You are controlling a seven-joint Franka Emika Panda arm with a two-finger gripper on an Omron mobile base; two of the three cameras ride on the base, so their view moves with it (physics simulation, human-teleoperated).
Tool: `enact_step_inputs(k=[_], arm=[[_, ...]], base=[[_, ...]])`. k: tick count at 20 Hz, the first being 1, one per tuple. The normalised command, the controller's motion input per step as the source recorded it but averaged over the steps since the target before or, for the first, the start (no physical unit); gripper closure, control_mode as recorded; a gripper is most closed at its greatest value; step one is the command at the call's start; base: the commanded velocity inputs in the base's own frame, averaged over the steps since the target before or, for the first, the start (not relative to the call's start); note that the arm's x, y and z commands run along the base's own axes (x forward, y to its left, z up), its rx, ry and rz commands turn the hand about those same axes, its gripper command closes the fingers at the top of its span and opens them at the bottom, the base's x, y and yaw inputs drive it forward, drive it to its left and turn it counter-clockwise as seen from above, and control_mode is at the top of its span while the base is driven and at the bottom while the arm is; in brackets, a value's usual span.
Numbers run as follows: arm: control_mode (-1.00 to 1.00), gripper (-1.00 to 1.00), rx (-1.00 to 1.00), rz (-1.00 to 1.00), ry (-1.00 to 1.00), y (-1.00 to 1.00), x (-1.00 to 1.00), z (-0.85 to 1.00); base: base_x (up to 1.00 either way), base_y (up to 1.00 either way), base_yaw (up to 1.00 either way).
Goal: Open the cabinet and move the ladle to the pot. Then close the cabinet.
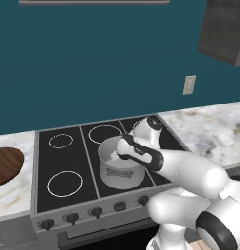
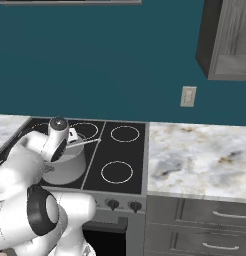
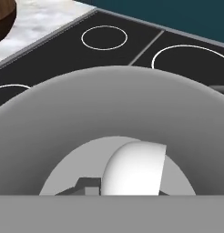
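left base view: straight-sided light grey metal pot (image 1: 121,168) on black glass stove top (image 1: 68,161), front centre ring; white arm's wrist over the pot rim, gripper hidden inside; dark grey wood-grain cabinet (image 1: 224,31) high and right of the stove
right base view: pot (image 2: 67,162) on stove's front centre ring; thin silver ladle handle (image 2: 85,143) leans out over the pot rim; cabinet (image 2: 227,40) above marble counter (image 2: 200,160)
hand view: looking down into the pot (image 3: 63,123); rounded white ladle bowl (image 3: 134,168) on the pot floor
gripper: fingers apart; can't tell if they clamp the ladle
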Motion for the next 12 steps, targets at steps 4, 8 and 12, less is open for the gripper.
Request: enact_step_inputs(k=[4, 8, 12], arm=[[-1.0, 1.0, 0.0, -0.01, 0.04, 0.07, 0.19, -0.17], [-1.0, 1.0, 0.0, -0.07, 0.11, 0.0, 0.0, -0.2], [-1.0, 1.0, 0.0, -0.06, 0.05, 0.0, 0.01, -0.12]], base=[[0.0, 0.0, 0.0], [0.0, 0.0, 0.0], [0.0, 0.0, 0.0]])
